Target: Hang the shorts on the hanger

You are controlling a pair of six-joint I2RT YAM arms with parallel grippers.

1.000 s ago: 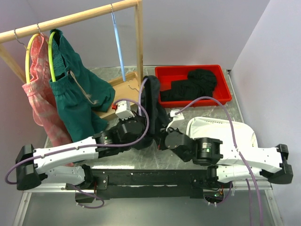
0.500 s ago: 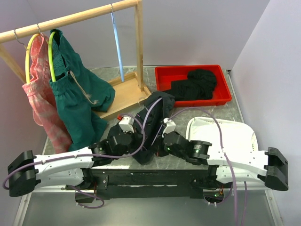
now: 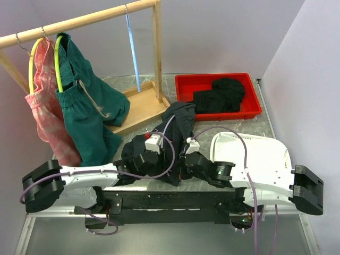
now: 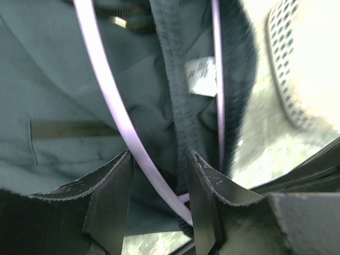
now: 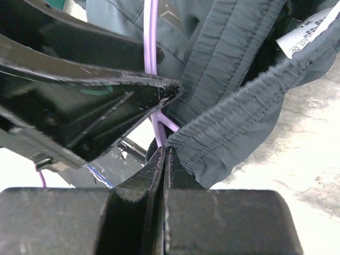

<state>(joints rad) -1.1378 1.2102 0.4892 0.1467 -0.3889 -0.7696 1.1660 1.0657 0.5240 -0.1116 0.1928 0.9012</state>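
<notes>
The black shorts (image 3: pixel 179 118) hang bunched between my two grippers near the table's front middle. In the left wrist view the lavender hanger (image 4: pixel 106 90) runs through the shorts' (image 4: pixel 178 101) waistband and slants down between my fingers. My left gripper (image 4: pixel 159 159) is open, its fingers standing apart on either side of that arm; from above it (image 3: pixel 159 153) sits over the cloth. My right gripper (image 5: pixel 166 151) is shut on the hanger's (image 5: pixel 159 125) lower stem, right under the elastic hem of the shorts (image 5: pixel 239 79); from above it (image 3: pixel 187 159) sits right of the cloth.
A red bin (image 3: pixel 184 85) at the back holds more black clothes (image 3: pixel 223 93). The wooden rack (image 3: pixel 79 21) on the left carries green shorts (image 3: pixel 87 106), pink shorts (image 3: pixel 45 109) and a light blue hanger (image 3: pixel 133 53). A white perforated tray (image 3: pixel 260 151) lies to the right.
Both grippers have pulled back toward the near edge, bringing the shorts and hanger down and closer. The shorts, held higher by the rack post before, now sit lower.
</notes>
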